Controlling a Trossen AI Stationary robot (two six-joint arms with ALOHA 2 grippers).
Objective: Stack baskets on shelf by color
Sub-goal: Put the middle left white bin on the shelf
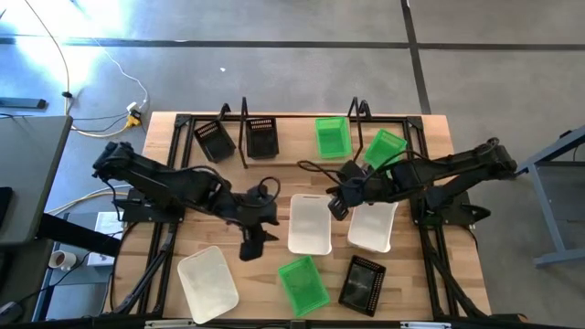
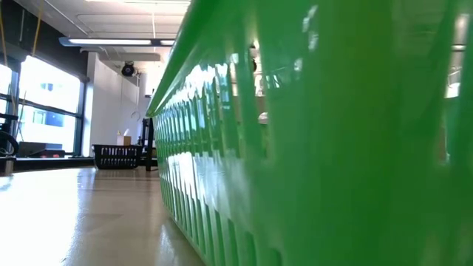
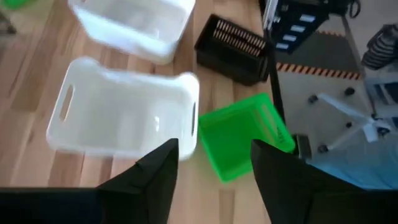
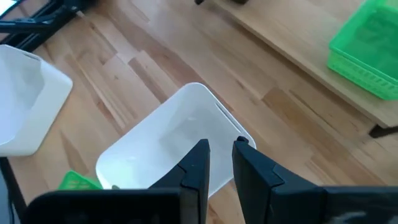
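Note:
The black rod shelf [image 1: 243, 146] stands along the table's far edge. Two black baskets [image 1: 261, 137] sit on its left part, one green basket [image 1: 332, 137] to their right, and a second green basket [image 1: 384, 148] tilts beside that. On the table lie three white baskets, a green basket [image 1: 303, 283] and a black basket [image 1: 363, 285]. My right gripper [image 1: 336, 203] [image 4: 221, 149] is nearly shut above the middle white basket [image 1: 310, 223], holding nothing. My left gripper [image 1: 254, 239] [image 3: 214, 149] hangs open left of that basket, touching nothing. My right gripper is in the air above the middle white basket, near its far right corner [image 4: 244, 138]. Both fingers are above the basket, with no wall between them. The fingers come from above, slanting in from the table's right. The basket's bottom rests on the table.
A second white basket [image 1: 373, 226] lies just right of the middle one, and a third [image 1: 208, 283] lies near the front left. In the low view a green basket [image 2: 310, 148] fills most of the picture. Bare wood lies between the shelf and the white baskets.

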